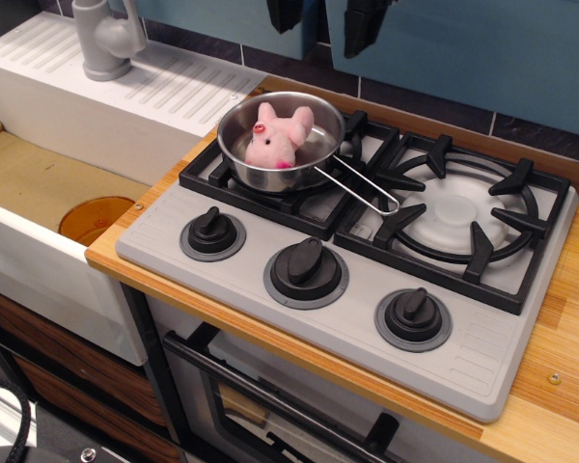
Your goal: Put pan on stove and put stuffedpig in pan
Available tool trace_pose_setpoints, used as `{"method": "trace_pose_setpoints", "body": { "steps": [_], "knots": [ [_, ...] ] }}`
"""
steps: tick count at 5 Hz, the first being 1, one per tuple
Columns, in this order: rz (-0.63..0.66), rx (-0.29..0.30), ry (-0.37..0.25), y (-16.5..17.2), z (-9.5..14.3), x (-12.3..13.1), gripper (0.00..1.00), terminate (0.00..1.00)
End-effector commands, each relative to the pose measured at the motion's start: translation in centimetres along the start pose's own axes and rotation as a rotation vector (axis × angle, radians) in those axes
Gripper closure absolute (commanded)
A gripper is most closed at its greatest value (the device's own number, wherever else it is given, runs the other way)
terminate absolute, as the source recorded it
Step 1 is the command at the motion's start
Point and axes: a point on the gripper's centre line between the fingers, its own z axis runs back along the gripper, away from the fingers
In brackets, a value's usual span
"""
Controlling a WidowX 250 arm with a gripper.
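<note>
The shiny steel pan (314, 145) sits on the left burner grate of the grey stove (492, 338), its wire handle (362, 188) pointing right and toward the front. The pink stuffedpig (275, 140) lies inside the pan, snout toward the front. My gripper (323, 24) hangs at the top edge of the view, above and behind the pan, well clear of it. Its two black fingers (359, 29) stand apart and hold nothing.
The right burner grate (463, 212) is bare. Three black knobs (307, 268) line the stove front. A white sink (39, 241) with a grey faucet (106, 39) and an orange bowl (95, 217) lies to the left. A wooden counter (560, 376) surrounds the stove.
</note>
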Motion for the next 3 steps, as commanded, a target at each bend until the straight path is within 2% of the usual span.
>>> {"method": "trace_pose_setpoints", "body": {
  "steps": [1,2,3],
  "knots": [
    [0.001,0.016,-0.085,-0.68,1.19,1.52,0.00,0.00],
    [-0.011,0.032,-0.074,-0.59,1.10,1.61,0.00,0.00],
    [-0.023,0.056,-0.050,-0.28,1.12,1.70,0.00,1.00]
  ]
}}
